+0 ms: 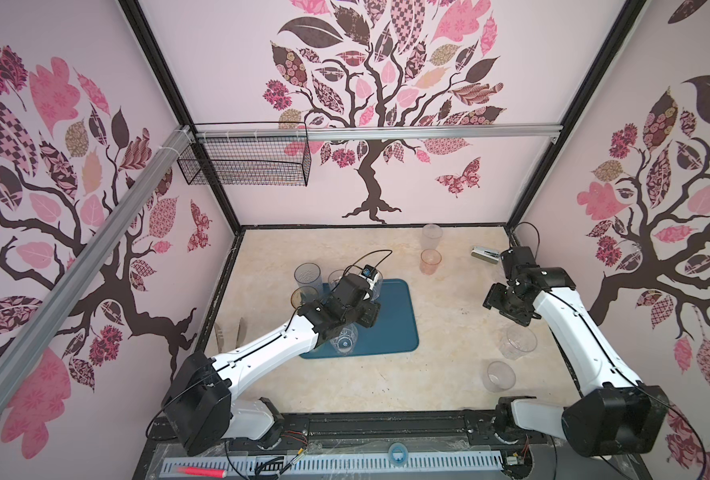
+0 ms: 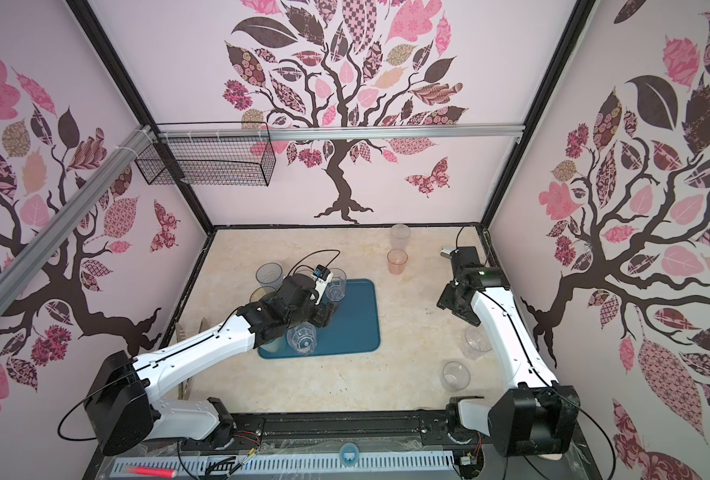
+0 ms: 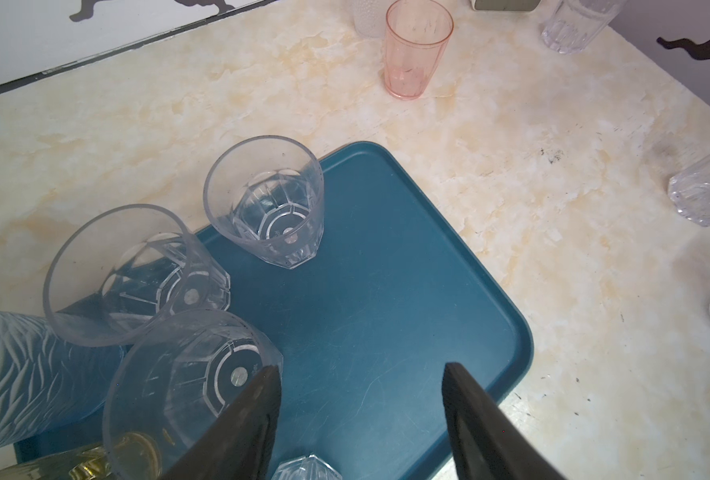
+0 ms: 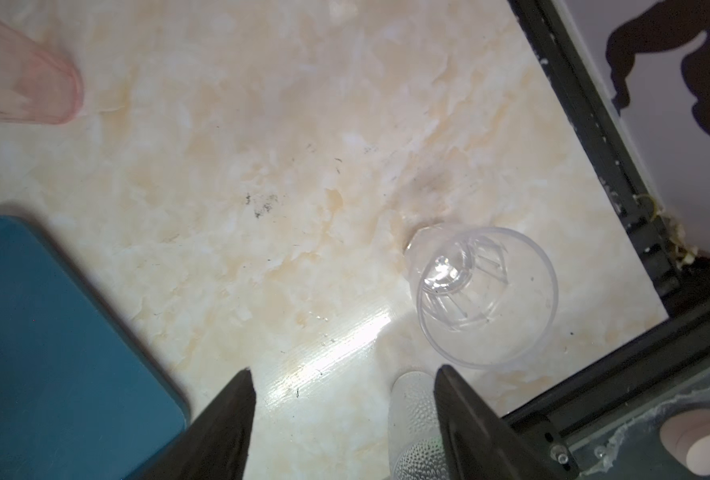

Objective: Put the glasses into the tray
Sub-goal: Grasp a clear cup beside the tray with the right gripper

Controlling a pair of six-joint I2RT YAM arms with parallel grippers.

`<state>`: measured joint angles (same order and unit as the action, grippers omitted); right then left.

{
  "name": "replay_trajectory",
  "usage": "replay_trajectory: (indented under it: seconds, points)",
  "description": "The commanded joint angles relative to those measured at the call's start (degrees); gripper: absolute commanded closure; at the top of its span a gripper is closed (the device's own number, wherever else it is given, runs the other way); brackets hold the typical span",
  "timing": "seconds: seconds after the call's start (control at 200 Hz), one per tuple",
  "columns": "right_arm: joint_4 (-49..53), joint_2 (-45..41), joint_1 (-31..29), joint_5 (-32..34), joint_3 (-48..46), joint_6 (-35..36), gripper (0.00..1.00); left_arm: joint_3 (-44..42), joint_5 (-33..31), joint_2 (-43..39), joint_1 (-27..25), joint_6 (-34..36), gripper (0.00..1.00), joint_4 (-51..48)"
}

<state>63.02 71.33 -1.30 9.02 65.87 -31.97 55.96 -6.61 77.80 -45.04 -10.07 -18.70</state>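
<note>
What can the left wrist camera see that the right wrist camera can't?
Only the left wrist view shows the open left gripper, a wavy blue glass and a yellowish glass. Only the right wrist view shows the open right gripper and a pale pink rounded thing beyond the black frame. Both show the teal tray, the pink glass and the marble table.
</note>
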Motion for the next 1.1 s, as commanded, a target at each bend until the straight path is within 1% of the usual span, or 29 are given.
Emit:
replay_trajectory:
  seconds: [0.0,0.06,0.13,0.165,0.22,0.425,0.605,0.71,0.955,1.09]
  points:
    - [1.7,-1.4,1.6,-1.1,-3.2,-2.9,0.27,-0.4,1.1,-2.0,-0.1,-0.3,0.34,2.4]
    - [-0.1,-1.5,3.3,-1.5,-5.3,-3.5,0.27,-0.7,0.6,-2.3,-0.1,-0.4,0.33,2.6]
    - [-3.3,-2.3,6.8,-4.3,-8.2,-3.5,0.28,-1.0,0.2,-2.5,-0.1,-0.6,0.33,2.7]
    - [-4.6,-2.3,7.8,-4.6,-9.3,-3.2,0.28,-1.0,0.2,-2.7,-0.1,-0.6,0.33,2.7]
    - [-5.5,-1.2,8.0,-3.1,-9.7,-2.6,0.28,-1.0,0.3,-2.7,-0.1,-0.8,0.33,2.9]
    - [-9.7,2.4,8.7,-3.1,-9.5,-1.6,0.3,-1.5,0.5,-2.6,-0.1,-1.3,0.33,3.3]
    - [-13.8,4.9,10.4,-3.7,-9.9,-0.8,0.36,-1.7,0.8,-2.4,-0.1,-1.7,0.33,3.6]
    - [-15.9,6.7,10.5,-5.1,-11.1,-0.9,0.43,-1.9,0.8,-2.5,-0.1,-1.9,0.33,3.7]
    - [-20.0,8.4,11.7,-4.6,-13.9,-0.1,0.66,-2.3,0.5,-2.5,-0.1,-1.8,0.33,3.6]
    - [-21.1,9.8,11.7,-5.3,-14.2,0.3,0.78,-2.2,0.4,-2.2,-0.1,-1.8,0.33,3.6]
